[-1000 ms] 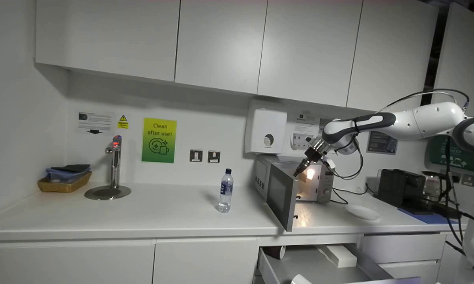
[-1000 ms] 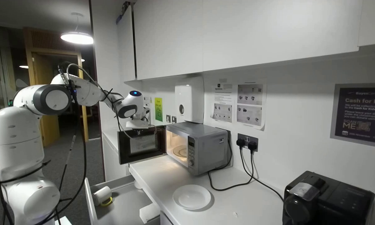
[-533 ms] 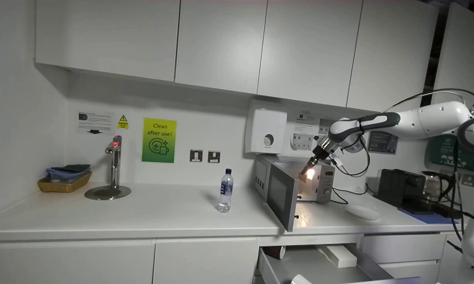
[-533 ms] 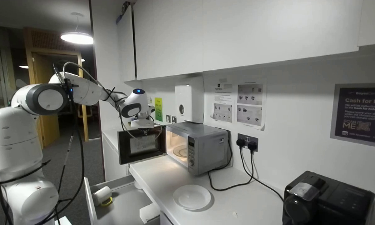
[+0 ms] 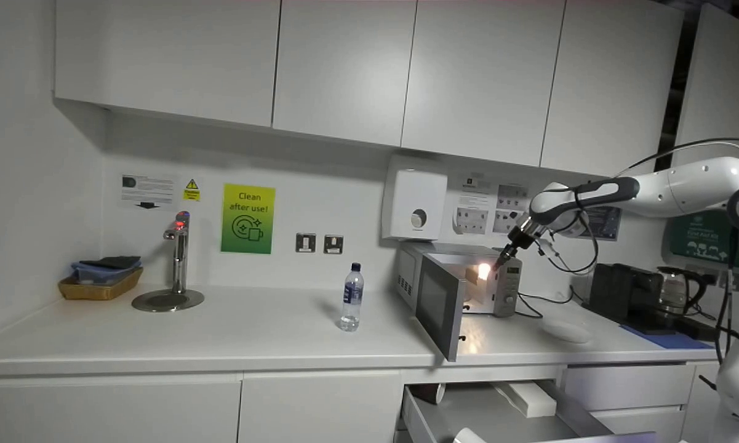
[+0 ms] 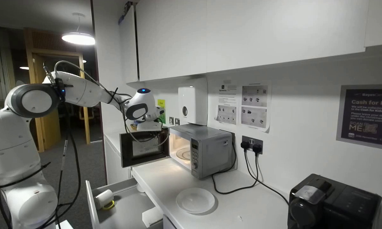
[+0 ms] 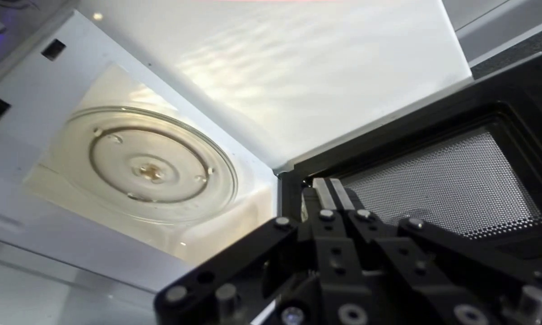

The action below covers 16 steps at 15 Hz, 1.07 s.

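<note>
Wrist view: looking along clenched fingers (image 7: 324, 194), pressed together, at the lit microwave (image 7: 94, 246).
Showing its turntable (image 7: 151, 162) left of the fingers, swung-out door (image 7: 442, 180) behind. In an exterior view, seeing the gripper (image 5: 497, 267) near the microwave's mouth; in an exterior view, in front of the door.

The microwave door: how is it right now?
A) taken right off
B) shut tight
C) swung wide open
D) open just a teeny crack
C: in both exterior views the microwave door stands swung out from the microwave, and the wrist view shows the glass turntable inside.
</note>
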Available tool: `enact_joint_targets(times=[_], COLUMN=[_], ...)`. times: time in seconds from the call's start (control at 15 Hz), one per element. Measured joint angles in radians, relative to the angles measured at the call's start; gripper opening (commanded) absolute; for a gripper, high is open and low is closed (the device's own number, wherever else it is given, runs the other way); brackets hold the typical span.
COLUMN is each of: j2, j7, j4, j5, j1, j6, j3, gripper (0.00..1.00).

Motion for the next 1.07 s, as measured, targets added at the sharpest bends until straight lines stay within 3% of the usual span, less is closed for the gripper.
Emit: enact_joint_targets(times=[0.4,1.07], j2=[-0.060,-0.160], j7=[0.129,0.320], j4=[-0.053,-0.125], j5=[-0.112,-0.191], j1=[-0.042,-0.109], j6=[0.000,0.000], j3=[-0.045,-0.137], gripper=[0.00,0.00])
